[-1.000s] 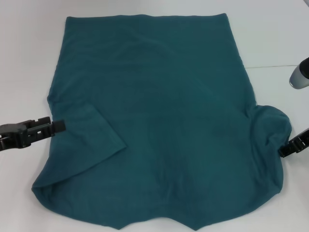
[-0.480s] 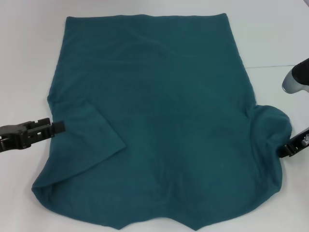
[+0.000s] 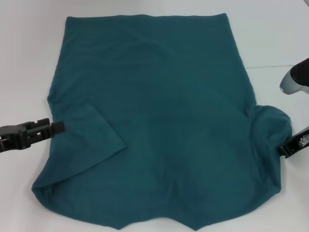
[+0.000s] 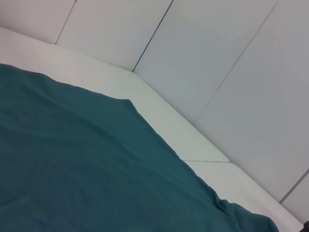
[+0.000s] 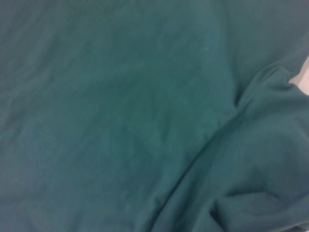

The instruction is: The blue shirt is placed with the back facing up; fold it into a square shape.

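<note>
- You have one shirt [image 3: 159, 121]: soft, dark teal, plain side up, spread flat across the white table [image 3: 29, 58], left sleeve folded inward.
- Two grippers: left gripper [image 3: 57, 126] hovers over its left edge, right gripper [image 3: 286, 151] touches its right sleeve; I cannot tell either's finger state.

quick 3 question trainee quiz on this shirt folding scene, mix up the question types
1. True or false: white lettering shows on the blue shirt.
2. Which sleeve lies folded flat over the shirt's body? A) the one by the left claw B) the one by the right claw
3. Fill in: the shirt lies on a ____ table.

Key: 1 false, only plain fabric shows; 2 A, the right-side sleeve bulges outward; 3 white.
</note>
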`<state>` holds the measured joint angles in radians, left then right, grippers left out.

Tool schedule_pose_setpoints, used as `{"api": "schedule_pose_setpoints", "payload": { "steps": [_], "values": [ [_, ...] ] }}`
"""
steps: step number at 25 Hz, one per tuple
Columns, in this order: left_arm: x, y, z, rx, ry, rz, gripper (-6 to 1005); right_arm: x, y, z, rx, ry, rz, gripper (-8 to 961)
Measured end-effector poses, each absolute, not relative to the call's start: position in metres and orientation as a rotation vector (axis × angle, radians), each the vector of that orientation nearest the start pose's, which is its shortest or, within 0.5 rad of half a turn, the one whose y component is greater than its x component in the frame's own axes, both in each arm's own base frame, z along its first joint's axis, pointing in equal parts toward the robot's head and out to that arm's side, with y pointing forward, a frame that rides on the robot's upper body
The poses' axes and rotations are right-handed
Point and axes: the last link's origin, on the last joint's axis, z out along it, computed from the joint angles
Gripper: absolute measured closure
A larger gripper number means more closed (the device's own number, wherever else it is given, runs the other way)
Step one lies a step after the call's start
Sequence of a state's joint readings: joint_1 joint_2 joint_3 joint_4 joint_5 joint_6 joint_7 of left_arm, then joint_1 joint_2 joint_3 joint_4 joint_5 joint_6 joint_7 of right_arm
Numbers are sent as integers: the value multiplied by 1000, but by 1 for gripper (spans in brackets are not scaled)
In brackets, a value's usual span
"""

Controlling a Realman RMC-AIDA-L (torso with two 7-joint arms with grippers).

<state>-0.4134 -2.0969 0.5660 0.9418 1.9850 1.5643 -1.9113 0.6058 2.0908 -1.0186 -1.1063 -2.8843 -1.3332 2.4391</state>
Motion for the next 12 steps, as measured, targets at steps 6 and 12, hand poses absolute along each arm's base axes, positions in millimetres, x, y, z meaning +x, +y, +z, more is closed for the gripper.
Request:
{"api": "schedule_pose_setpoints", "payload": {
  "steps": [6, 12],
  "values": [
    [-285, 326, 65, -2348, -1174, -802, 348, 275, 383, 55, -2200, 1081, -499, 937],
    [-286, 325, 65, -2345, -1178, -800, 348, 261, 386, 69, -2184, 1031, -472, 933]
  ]
}}
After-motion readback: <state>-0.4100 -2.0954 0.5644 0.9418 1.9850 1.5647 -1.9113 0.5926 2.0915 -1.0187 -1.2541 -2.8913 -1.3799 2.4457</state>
